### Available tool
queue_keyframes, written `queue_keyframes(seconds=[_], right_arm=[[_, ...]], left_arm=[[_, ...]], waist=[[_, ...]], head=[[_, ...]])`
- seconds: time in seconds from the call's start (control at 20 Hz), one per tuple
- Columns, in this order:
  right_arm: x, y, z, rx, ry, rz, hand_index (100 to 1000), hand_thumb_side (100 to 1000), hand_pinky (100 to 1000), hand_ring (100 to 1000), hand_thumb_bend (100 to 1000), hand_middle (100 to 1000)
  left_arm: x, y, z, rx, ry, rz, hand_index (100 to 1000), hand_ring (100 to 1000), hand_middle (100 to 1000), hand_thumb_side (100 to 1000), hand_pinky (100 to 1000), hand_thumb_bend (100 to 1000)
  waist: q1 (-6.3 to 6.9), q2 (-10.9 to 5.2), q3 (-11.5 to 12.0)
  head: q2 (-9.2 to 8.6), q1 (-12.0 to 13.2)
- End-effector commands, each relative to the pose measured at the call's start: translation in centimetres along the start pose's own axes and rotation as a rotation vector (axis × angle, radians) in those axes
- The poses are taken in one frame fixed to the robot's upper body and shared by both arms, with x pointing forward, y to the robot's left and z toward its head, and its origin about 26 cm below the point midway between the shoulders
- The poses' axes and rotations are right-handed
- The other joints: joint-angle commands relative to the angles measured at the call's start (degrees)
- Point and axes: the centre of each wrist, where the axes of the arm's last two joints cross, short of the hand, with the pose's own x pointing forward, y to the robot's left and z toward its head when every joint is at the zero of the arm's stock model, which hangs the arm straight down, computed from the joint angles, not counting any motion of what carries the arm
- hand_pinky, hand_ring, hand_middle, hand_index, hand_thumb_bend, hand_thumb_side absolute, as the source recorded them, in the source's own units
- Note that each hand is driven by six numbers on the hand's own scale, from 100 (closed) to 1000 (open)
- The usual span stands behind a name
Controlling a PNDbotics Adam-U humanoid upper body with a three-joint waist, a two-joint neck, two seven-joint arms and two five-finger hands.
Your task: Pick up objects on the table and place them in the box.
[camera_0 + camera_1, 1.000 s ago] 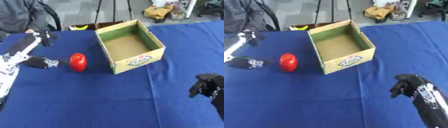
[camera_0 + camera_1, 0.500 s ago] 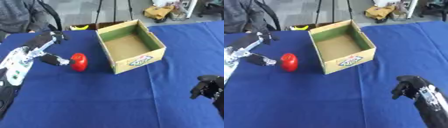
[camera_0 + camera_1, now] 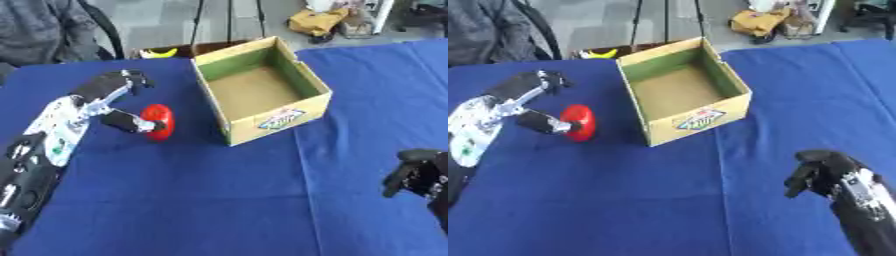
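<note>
Left hand [image 3: 112,100]: we've got it spread round the red thing [image 3: 159,121], thumb touching its near side, fingers arched over the far side, not closed yet, so set up for a grasp
Red thing: on the cloth [image 3: 219,200], just left of the box [image 3: 262,95]
Box: open, empty, ready for the drop
Right hand [image 3: 820,172]: idle low right, fingers curled, holding nothing

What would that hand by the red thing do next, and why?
Probably close the left hand around the red object to grasp it. The thumb already touches its side and the fingers arch open above it, while the box beside it is empty.
</note>
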Motion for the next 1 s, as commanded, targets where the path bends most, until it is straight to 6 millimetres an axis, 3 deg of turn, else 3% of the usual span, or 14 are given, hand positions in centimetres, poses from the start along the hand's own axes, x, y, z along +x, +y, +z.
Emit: queue_keyframes(seconds=[0.05,1.0], right_arm=[[0.7,0.1,-0.3,0.011,-0.024,0.005,718,793,492,554,100,505],[0.7,0.1,-0.3,0.011,-0.021,0.003,718,804,492,554,100,505]], left_arm=[[-0.2,0.8,-0.3,-0.003,-0.011,-0.040,833,621,713,684,594,697],[0.1,-0.7,-0.9,-0.080,-0.031,-0.073,790,538,660,616,421,634]], waist=[[-0.06,-0.82,-0.12],[0.20,-0.81,-0.62]], head=[[0.30,-0.03],[0.49,-0.11]])
